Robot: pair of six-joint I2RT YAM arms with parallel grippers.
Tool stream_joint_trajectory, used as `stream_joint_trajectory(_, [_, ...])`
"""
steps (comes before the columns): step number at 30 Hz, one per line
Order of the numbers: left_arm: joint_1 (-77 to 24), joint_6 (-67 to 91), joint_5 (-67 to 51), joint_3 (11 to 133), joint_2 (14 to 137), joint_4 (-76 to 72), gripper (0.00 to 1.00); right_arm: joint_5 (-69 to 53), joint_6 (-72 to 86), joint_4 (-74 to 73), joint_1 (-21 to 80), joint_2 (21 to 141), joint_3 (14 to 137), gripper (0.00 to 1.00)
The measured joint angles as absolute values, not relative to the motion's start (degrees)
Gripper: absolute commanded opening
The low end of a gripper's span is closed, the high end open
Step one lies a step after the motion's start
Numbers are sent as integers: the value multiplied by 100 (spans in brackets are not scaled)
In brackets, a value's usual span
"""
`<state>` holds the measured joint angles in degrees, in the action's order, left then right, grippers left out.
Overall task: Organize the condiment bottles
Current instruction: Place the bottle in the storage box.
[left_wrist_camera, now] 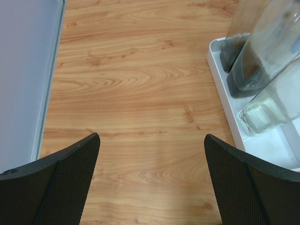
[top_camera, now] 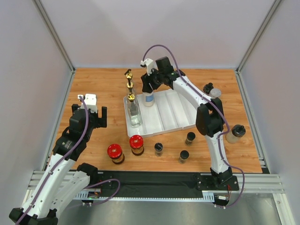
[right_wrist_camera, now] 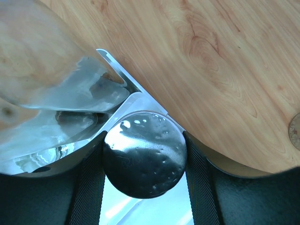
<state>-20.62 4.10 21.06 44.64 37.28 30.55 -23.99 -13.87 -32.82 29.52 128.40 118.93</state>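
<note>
My right gripper is shut on a jar with a shiny silver lid; the jar stands at the far end of the white tray, in its second lane. Three tall gold-spouted bottles stand in the tray's left lane and show in the left wrist view. Two red-lidded jars and three black-capped spice jars stand on the table in front of the tray. My left gripper is open and empty over bare wood left of the tray.
A black-capped clear jar stands at the right edge, and two more jars stand at the far right behind my right arm. Grey walls enclose the wooden table on three sides. The tray's corner rim lies close to the held jar.
</note>
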Motion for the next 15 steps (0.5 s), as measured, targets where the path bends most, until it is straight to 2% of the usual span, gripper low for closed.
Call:
stream_joint_trajectory(2, [-2062,410,2106,4464,3728,3052,100,-2364,-1415,-3288,2969,12840,11893,17])
stream_joint_trajectory(15, [-2062,410,2104,4464,3728,3052,100,-2307,-1686,-3183,3026,12801,11719,46])
